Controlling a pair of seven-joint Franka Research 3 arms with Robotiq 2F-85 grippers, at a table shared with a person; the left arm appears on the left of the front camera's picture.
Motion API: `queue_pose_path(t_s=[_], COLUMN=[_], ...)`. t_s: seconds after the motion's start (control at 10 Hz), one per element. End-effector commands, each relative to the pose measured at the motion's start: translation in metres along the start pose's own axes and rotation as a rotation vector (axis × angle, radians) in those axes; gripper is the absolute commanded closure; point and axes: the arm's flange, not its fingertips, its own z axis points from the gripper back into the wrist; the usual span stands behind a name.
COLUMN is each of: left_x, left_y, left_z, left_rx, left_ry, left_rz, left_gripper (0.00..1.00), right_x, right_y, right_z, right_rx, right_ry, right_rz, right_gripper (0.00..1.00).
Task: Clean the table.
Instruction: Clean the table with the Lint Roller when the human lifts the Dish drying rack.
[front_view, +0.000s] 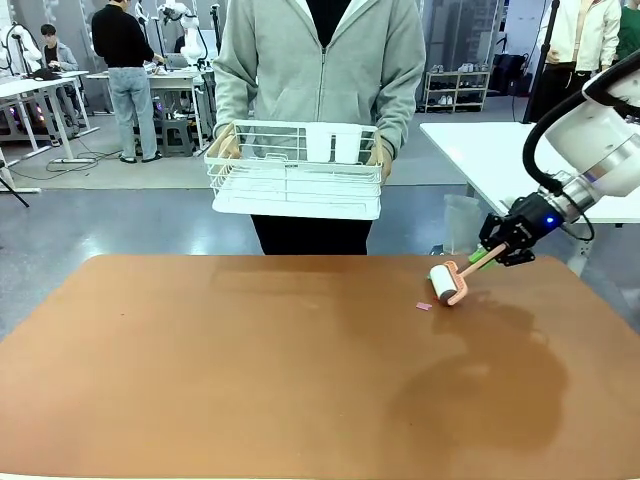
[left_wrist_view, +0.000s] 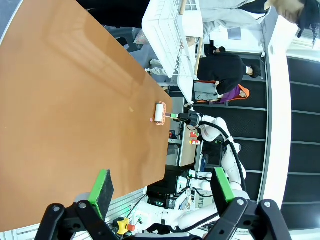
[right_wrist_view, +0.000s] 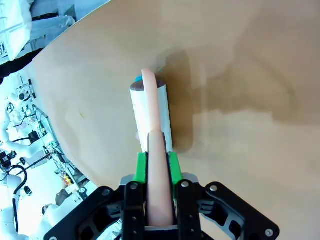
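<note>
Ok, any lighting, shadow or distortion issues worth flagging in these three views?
Front view: sharp, with a broad soft arm shadow on the table by the lint roller. Left wrist view: rolled sideways, wide-angle bending, pale sheen on the table. Right wrist view: table looks washed out, dark shadow beside the lint roller in the right claw.

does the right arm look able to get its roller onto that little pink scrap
Probably yes: the right gripper holds the lint roller just beside the pink scrap, with only bare table between.

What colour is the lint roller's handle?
Pale pink; the handle shows best in the right wrist view.
</note>
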Motion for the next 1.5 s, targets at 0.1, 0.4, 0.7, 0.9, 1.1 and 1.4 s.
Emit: queue_pose_path(t_s=[0.1,0.4,0.7,0.9,1.1,1.4], left_x=[-0.002,-0.002,-0.002,-0.002,-0.002,-0.002], left_y=[-0.001,-0.001,-0.001,-0.001,-0.001,-0.001], left_z=[0.003,0.003,0.003,0.003,0.003,0.003], left_rx=[-0.012,-0.012,-0.012,-0.012,-0.012,-0.012], left_ry=[0.002,0.002,0.002,0.002,0.002,0.002], left_rz=[-0.005,-0.005,-0.005,-0.005,-0.005,-0.005], left_gripper=[0.00,0.00,0.00,0.00,0.00,0.00], right_x=[-0.017,-0.024,-0.027,-0.031,-0.035,-0.068], right_y=[0.016,0.064,0.101,0.116,0.135,0.135], right_z=[-0.071,-0.115,-0.110,-0.112,-0.067,0.014], right_rx=[-0.033,-0.061,-0.031,-0.003,0.051,-0.085], right_ry=[0.041,0.014,-0.059,-0.044,-0.039,-0.095], right_rz=[-0.056,-0.080,-0.091,-0.091,-0.078,0.002], right_gripper=[0.79,0.79,0.79,0.79,0.79,0.79])
